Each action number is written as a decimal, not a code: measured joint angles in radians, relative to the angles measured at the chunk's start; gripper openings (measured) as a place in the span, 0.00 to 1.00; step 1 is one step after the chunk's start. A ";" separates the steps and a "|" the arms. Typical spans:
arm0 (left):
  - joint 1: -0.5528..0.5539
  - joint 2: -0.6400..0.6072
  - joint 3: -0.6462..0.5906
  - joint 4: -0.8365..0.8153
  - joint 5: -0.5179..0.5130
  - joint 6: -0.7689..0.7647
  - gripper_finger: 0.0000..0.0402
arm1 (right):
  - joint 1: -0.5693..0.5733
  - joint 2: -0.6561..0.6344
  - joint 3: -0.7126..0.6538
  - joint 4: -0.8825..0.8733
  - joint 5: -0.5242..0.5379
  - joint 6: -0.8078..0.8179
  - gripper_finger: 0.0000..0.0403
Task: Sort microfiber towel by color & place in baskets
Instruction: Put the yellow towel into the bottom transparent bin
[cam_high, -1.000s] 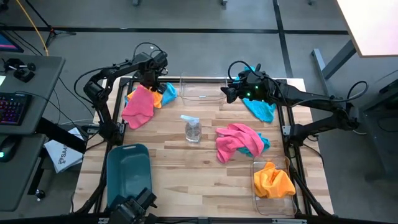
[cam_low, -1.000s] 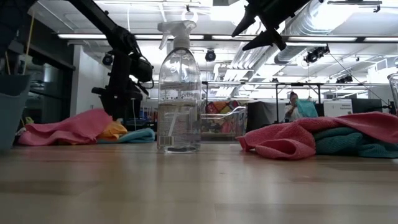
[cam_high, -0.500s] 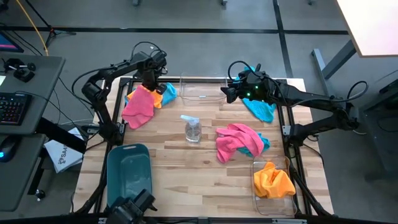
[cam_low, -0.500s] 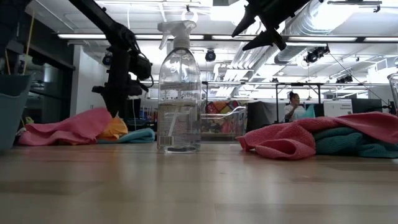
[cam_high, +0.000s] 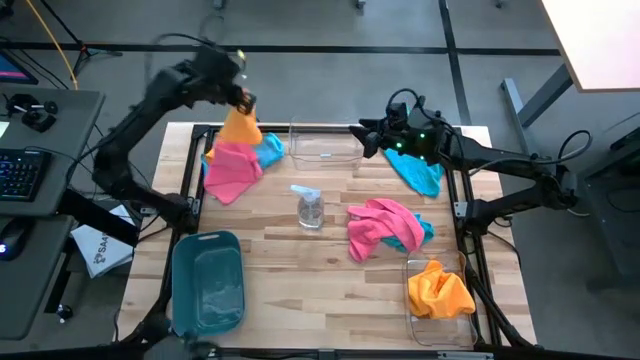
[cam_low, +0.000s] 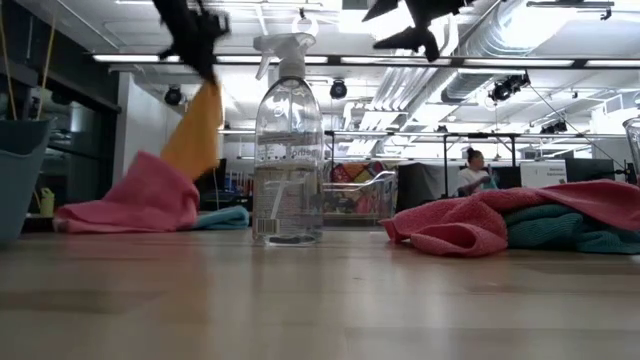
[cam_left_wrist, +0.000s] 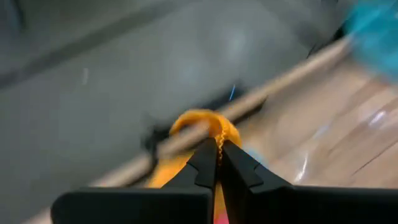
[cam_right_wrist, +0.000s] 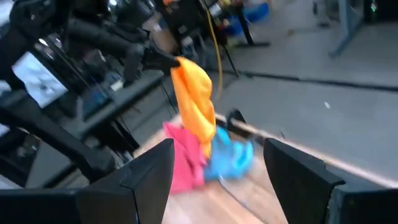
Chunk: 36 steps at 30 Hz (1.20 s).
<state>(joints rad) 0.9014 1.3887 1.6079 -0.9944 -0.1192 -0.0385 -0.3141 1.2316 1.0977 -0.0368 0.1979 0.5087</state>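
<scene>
My left gripper (cam_high: 243, 100) pinches a soft orange microfiber towel (cam_high: 239, 127), hanging above the pink cloth (cam_high: 231, 167) at the table's far left. My right gripper (cam_high: 366, 138), fingers spread, hovers far right.

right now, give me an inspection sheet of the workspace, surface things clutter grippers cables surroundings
surface: wooden table, light planks.
job's things: orange towel hangs lifted above a pink towel and a blue towel; a pink-and-teal heap lies mid-table; another teal towel lies under the right arm; an orange towel in the clear basket; the teal basket and the far clear basket hold no towel.
clutter: spray bottle, upright.
grippers: left gripper shut on the orange towel; right gripper open, holding nothing.
cables: yellow cable on the floor.
surroundings: keyboard on a side desk; a person far off.
</scene>
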 joint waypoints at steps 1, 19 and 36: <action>-0.010 -0.023 0.023 0.030 0.015 0.010 0.00 | 0.000 0.000 0.000 0.024 -0.010 -0.008 0.61; -0.445 -0.053 0.104 0.630 0.204 0.044 0.00 | 0.074 0.000 0.000 0.264 -0.208 -0.209 0.61; -0.575 0.124 0.103 1.038 0.292 0.031 0.00 | 0.230 0.000 0.000 0.237 0.214 -0.575 0.61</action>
<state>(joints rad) 0.3261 1.5128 1.7107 0.0440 0.1730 -0.0071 -0.0845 1.2316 1.0977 0.2001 0.4116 -0.0661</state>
